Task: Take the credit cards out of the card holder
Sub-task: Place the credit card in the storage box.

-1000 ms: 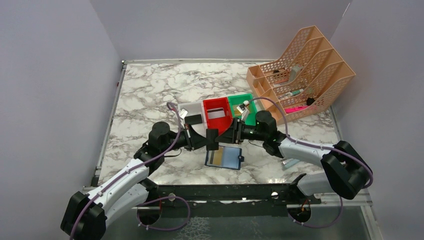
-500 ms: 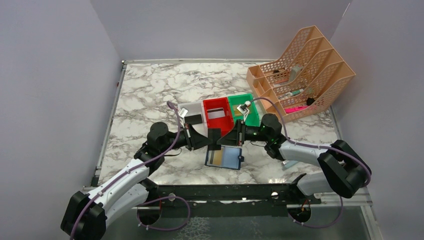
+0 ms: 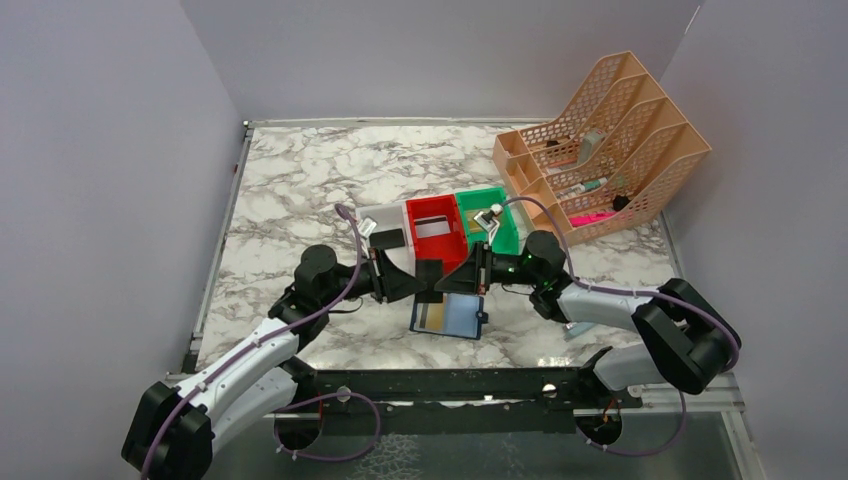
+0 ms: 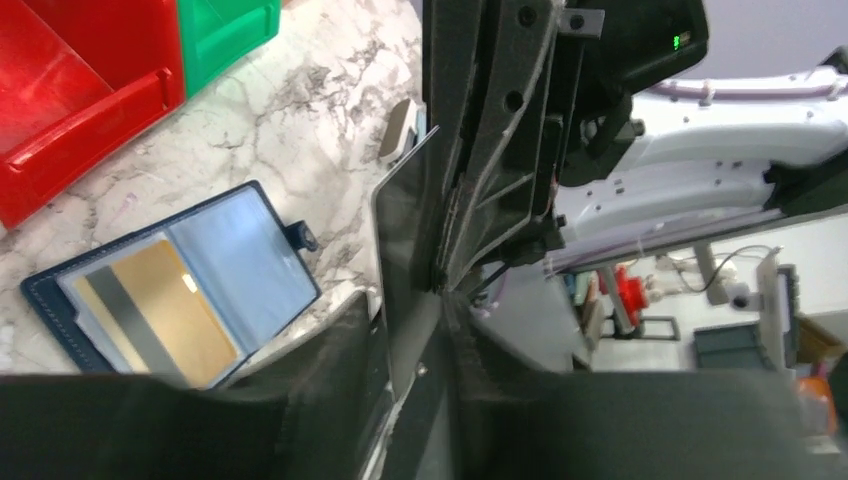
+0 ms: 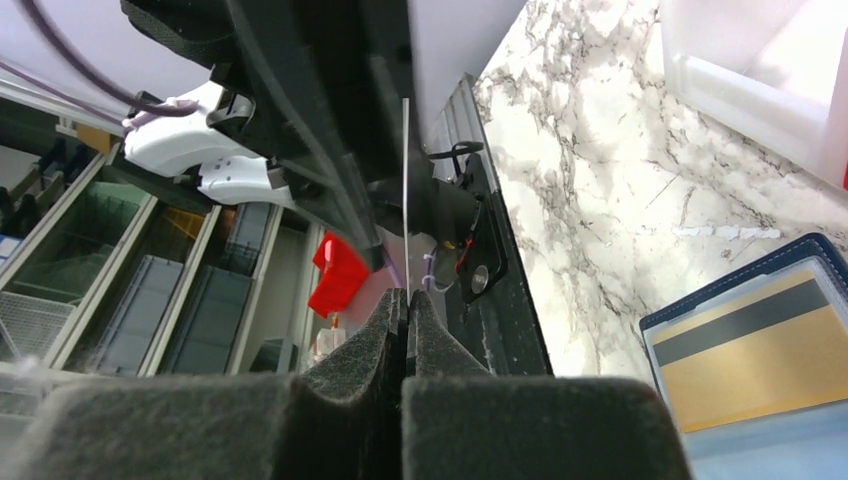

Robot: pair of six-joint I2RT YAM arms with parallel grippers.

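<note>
The navy card holder (image 3: pixel 462 318) lies open on the marble near the front edge, with a gold credit card (image 3: pixel 432 317) with a dark stripe in its left pocket. Both show in the left wrist view, the card holder (image 4: pixel 240 262) and gold card (image 4: pixel 150 310), and in the right wrist view, the holder (image 5: pixel 700 300) and gold card (image 5: pixel 770 365). Just above the holder a black credit card (image 3: pixel 429 276) is held flat between the two grippers. My right gripper (image 3: pixel 448 282) (image 5: pixel 405 300) is shut on its thin edge (image 5: pixel 405 200). My left gripper (image 3: pixel 416 285) (image 4: pixel 410 350) has its jaws slightly apart around the card's other end (image 4: pixel 400 250).
Behind the grippers stand a white bin (image 3: pixel 372 218) holding a dark card (image 3: pixel 388 238), a red bin (image 3: pixel 434 228) and a green bin (image 3: pixel 490 215). A peach mesh organiser (image 3: pixel 600 145) fills the back right. A small silver-blue object (image 3: pixel 578 325) lies by the right arm.
My right gripper has closed on the black card's end. The left jaws, shut on the card before, have eased slightly apart. The right wrist has risen a little.
</note>
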